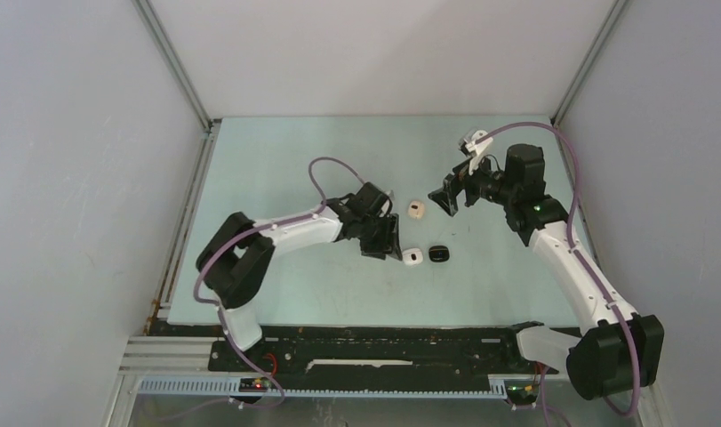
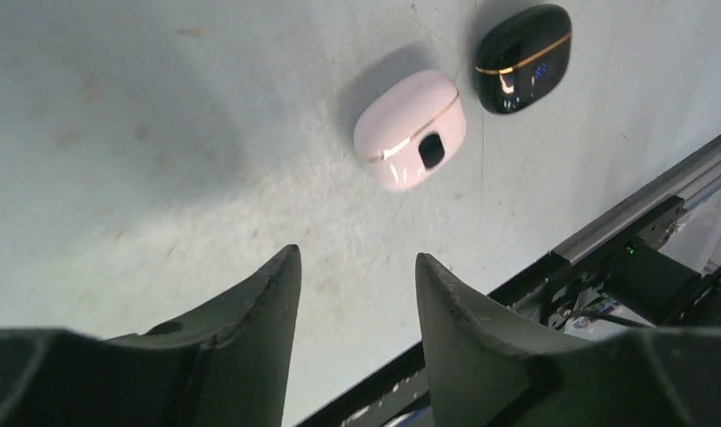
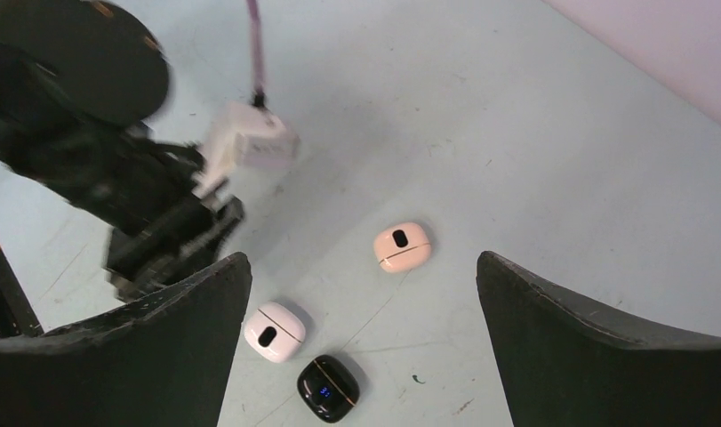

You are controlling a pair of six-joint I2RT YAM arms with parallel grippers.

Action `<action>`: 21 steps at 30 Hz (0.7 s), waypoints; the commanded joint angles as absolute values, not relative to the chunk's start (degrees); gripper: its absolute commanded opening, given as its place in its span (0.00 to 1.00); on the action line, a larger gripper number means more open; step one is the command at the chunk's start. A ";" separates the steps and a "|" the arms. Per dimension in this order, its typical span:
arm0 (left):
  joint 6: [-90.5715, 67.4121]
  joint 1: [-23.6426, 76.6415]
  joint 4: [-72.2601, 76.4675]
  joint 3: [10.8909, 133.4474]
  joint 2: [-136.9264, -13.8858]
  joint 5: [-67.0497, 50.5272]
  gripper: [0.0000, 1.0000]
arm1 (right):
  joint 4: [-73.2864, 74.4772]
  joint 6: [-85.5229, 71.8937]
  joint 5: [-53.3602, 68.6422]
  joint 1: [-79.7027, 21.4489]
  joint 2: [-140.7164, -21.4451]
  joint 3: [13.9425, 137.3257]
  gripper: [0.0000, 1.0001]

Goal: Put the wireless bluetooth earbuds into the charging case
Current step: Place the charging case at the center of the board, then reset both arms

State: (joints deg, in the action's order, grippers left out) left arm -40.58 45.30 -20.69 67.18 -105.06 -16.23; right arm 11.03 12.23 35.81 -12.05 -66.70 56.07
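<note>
Three pebble-like charging cases lie on the pale table, all with lids shut: a white case (image 1: 412, 257) (image 2: 410, 130) (image 3: 274, 331), a black case (image 1: 438, 254) (image 2: 523, 59) (image 3: 327, 388) with a lit blue display, and a beige case (image 1: 417, 211) (image 3: 401, 246). The earbuds are out of view. My left gripper (image 1: 385, 238) (image 2: 356, 260) is low just left of the white case, open with only bare table between its fingers. My right gripper (image 1: 447, 197) (image 3: 364, 262) hovers to the right of the beige case, wide open and holding nothing.
The black front rail (image 1: 374, 342) (image 2: 641, 205) runs along the table's near edge. Grey enclosure walls (image 1: 90, 178) close in the left, right and back. The left arm's wrist with its white camera block (image 3: 250, 142) fills the upper left of the right wrist view.
</note>
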 commanded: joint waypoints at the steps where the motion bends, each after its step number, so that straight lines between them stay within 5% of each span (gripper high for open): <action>1: -31.96 43.75 -33.25 70.79 -94.19 -7.01 0.57 | 9.31 12.21 36.46 -10.79 -67.68 56.16 1.00; 4: -26.38 41.84 -40.42 73.41 -88.29 0.56 0.72 | 8.66 10.68 35.70 -9.32 -68.17 56.16 1.00; 6: -23.89 39.41 -43.14 73.75 -84.55 4.31 0.98 | 8.23 9.43 35.60 -8.12 -68.33 56.12 1.00; 13: -16.33 29.15 -40.22 66.69 -67.60 11.31 1.00 | 5.90 3.08 34.39 -3.81 -67.94 56.16 1.00; 21: -9.44 27.80 -9.27 40.34 -40.94 23.16 1.00 | 3.64 -5.96 32.59 0.71 -67.12 56.14 1.00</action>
State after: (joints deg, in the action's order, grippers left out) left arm -15.44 27.83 -24.73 47.88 -48.73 15.03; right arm 7.31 0.27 34.04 -1.56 -68.27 56.03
